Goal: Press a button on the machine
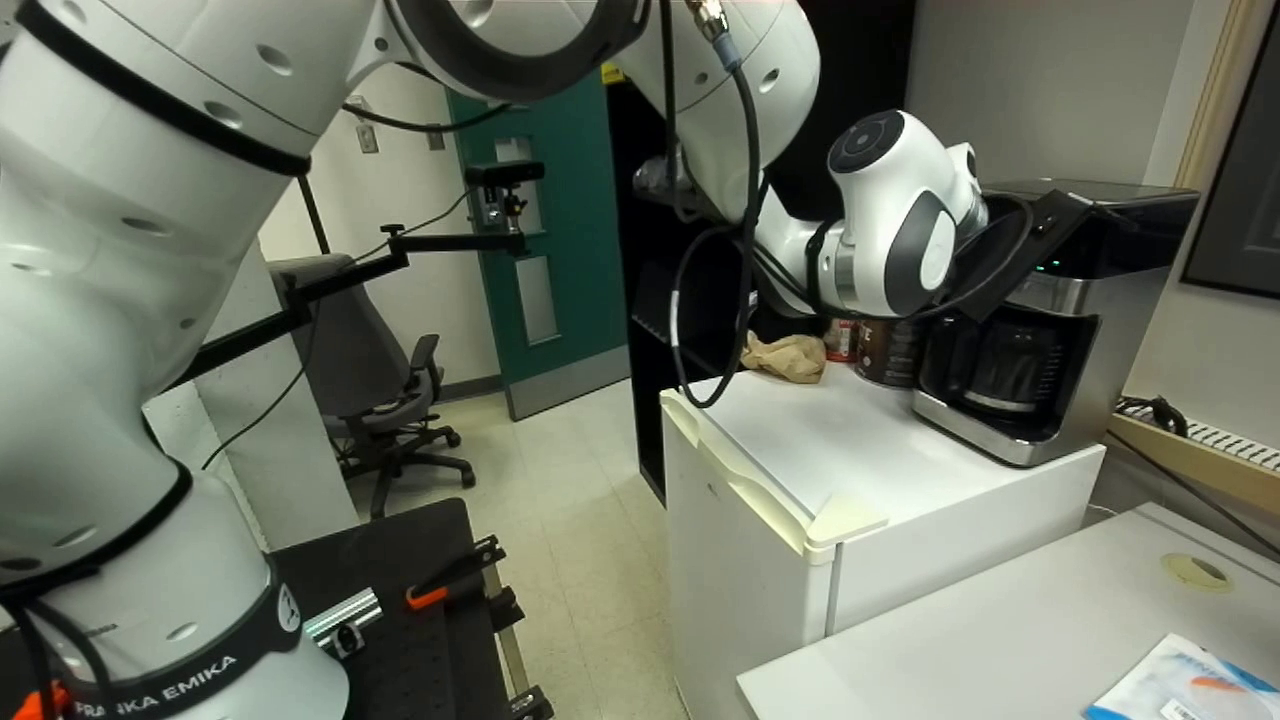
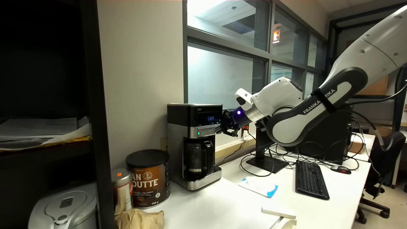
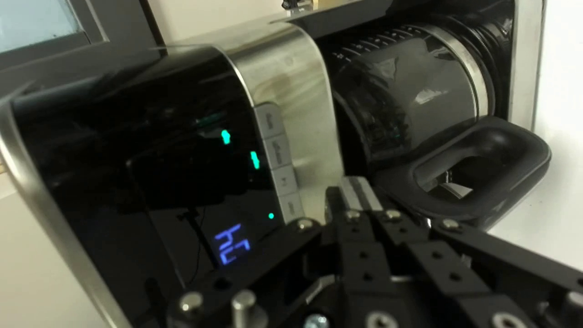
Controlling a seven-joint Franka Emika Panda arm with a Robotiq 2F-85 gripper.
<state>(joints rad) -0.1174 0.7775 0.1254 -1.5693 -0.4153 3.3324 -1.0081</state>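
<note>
Gripper (image 3: 348, 198), pressed together, faces the coffee maker (image 2: 192, 132) on the white fridge (image 1: 850, 440) near windows (image 2: 222, 76).

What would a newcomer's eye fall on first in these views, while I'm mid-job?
Probably the big white robot arm, which fills the left of an exterior view and extends to the coffee maker on the white fridge. Next, the glowing blue digits on the dark front panel in the wrist view. There the closed gripper also stands out, appearing beside the row of grey buttons.
</note>
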